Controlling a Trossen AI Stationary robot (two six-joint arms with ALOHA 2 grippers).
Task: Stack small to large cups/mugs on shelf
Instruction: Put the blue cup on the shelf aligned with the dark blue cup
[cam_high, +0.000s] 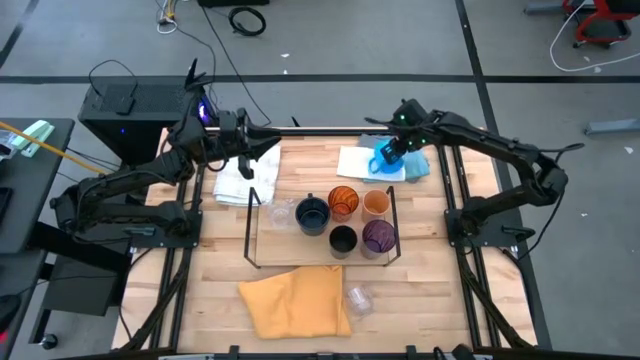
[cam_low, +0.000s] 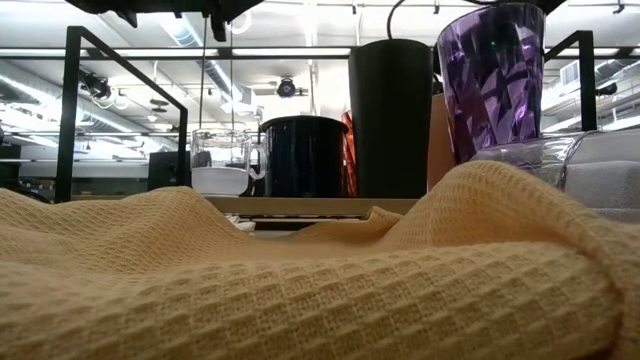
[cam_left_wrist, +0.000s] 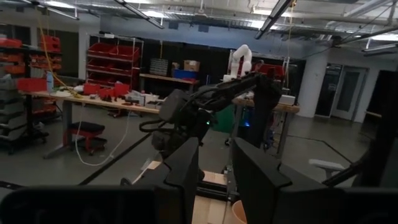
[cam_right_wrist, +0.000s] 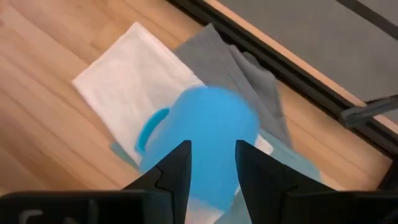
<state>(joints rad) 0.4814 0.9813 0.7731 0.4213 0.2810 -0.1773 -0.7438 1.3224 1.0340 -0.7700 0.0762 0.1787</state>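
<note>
R gripper (cam_high: 389, 153) sits over the cloths at abt 1 o'clock from table centre, fingers (cam_right_wrist: 177, 163) part open above the bright blue mug (cam_right_wrist: 202, 146); mug rests on the white cloth (cam_right_wrist: 134, 87), grey cloth (cam_right_wrist: 239, 68) beside it. L gripper (cam_high: 243, 160) hovers at abt 11 o'clock near the white towel (cam_high: 232, 183), jaws parted w/ a small gap, holding nothing, aimed out into the room.

Shelf (cam_high: 322, 262) sits mid-table, wire frame around it. On it: dark navy mug (cam_high: 312, 214), orange cup (cam_high: 342, 201) at its 1 o'clock, 2nd orange cup (cam_high: 376, 204) to the right, black cup (cam_high: 342, 239) & purple cup (cam_high: 378, 237) on the near row, clear glass (cam_high: 281, 212) at the left end. Another clear glass (cam_high: 358, 298) lies off the shelf at 5 o'clock, by the yellow cloth (cam_high: 293, 300).
</note>
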